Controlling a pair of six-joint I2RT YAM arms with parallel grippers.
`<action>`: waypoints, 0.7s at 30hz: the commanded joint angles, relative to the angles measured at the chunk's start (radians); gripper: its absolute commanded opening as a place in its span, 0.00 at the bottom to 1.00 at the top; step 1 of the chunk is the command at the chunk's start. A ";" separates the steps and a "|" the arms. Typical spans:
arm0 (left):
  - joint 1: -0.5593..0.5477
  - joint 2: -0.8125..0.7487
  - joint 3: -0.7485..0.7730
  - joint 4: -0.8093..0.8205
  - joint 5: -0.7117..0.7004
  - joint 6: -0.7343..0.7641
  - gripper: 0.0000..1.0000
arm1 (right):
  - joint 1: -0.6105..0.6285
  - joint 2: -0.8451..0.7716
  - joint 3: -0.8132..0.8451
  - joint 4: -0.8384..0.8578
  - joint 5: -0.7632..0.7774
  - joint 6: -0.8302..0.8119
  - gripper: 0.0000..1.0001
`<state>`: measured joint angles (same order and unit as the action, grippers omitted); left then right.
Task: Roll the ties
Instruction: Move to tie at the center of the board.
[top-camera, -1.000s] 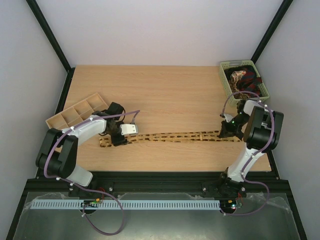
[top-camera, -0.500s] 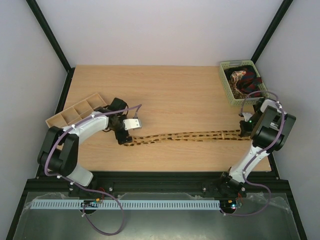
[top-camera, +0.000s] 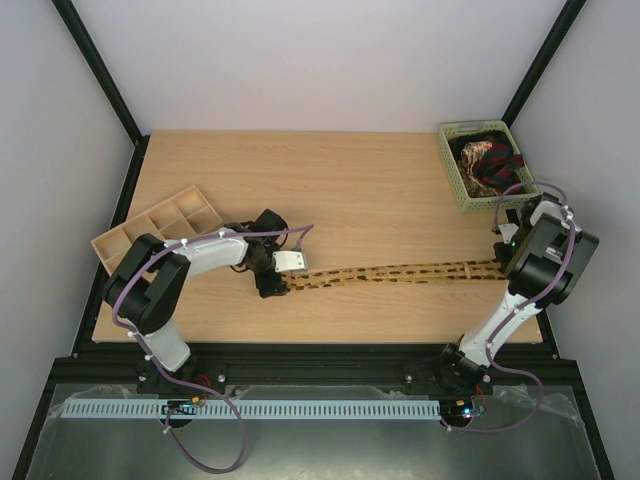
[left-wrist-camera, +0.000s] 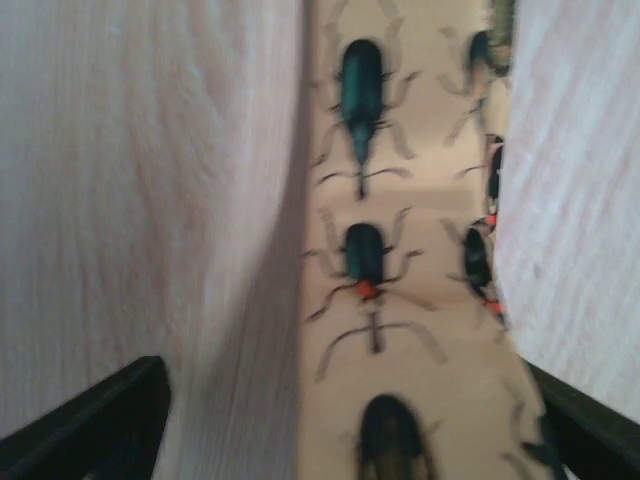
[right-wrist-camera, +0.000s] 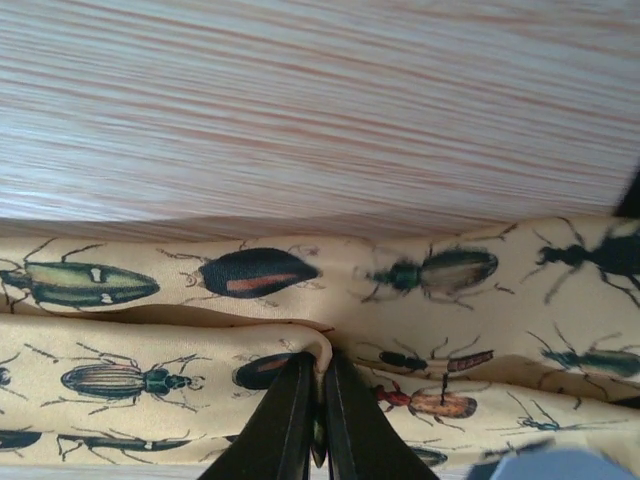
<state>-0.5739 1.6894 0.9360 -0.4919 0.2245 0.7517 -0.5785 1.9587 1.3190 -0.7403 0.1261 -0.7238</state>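
Now our tie (top-camera: 400, 271) lies stretched along the near surface (top-camera: 340, 190).
Our right tool (right-wrist-camera: 318, 405) pinches its right end; our left tool (left-wrist-camera: 345, 400) straddles it, wide.

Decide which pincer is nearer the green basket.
Right. The right pincer sits just below the basket in the top view, near the table's right edge, shut on the tie. The left pincer is far across the table, at the tie's other end.
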 joint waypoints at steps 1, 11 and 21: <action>-0.029 0.050 0.009 0.069 -0.048 -0.005 0.82 | -0.044 0.097 -0.032 0.171 0.118 -0.050 0.06; -0.124 0.152 0.099 0.176 -0.060 -0.043 0.54 | -0.066 0.142 0.023 0.251 0.182 -0.092 0.07; -0.156 0.214 0.178 0.213 -0.044 -0.051 0.49 | -0.077 0.155 0.097 0.237 0.189 -0.103 0.16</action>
<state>-0.7120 1.8610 1.0912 -0.2947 0.1894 0.7067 -0.6464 2.1014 1.3991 -0.4561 0.3222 -0.8112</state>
